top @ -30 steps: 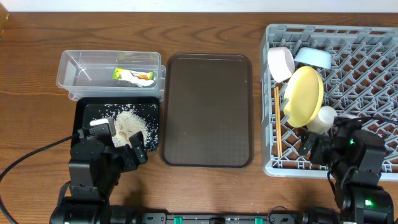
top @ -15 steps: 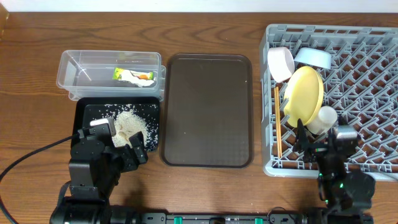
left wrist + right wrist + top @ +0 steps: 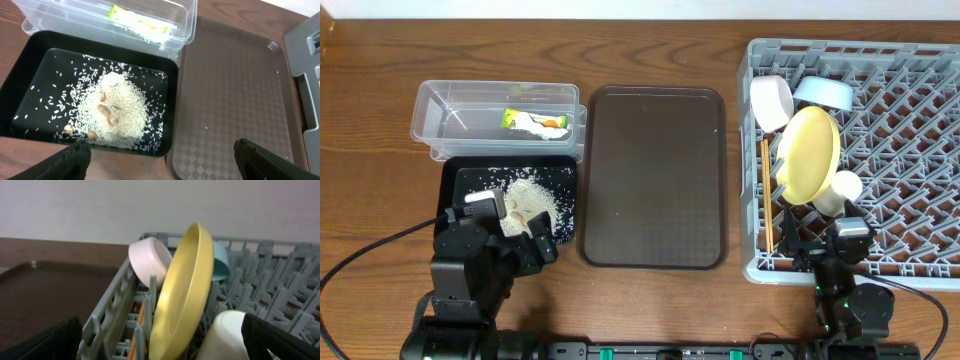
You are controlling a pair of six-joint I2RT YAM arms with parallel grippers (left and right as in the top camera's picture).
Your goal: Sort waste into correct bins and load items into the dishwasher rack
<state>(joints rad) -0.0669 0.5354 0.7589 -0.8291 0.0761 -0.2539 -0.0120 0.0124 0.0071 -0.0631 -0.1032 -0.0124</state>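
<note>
Two gaping, empty claws: left gripper (image 3: pixel 161 146) and right gripper (image 3: pixel 161 322). Ahead of the right, the plate (image 3: pixel 185 280) stands on edge, stiff and slick; I'd pinch its top rim.

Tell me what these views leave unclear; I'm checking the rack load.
Light blue bowl: right wrist view, mostly hidden behind the yellow plate.
Small white cup: right wrist view, cut off by the bottom edge.
Chopsticks: overhead, too thin to count.
Brown bits in the rice: left wrist view, too small to identify.
</note>
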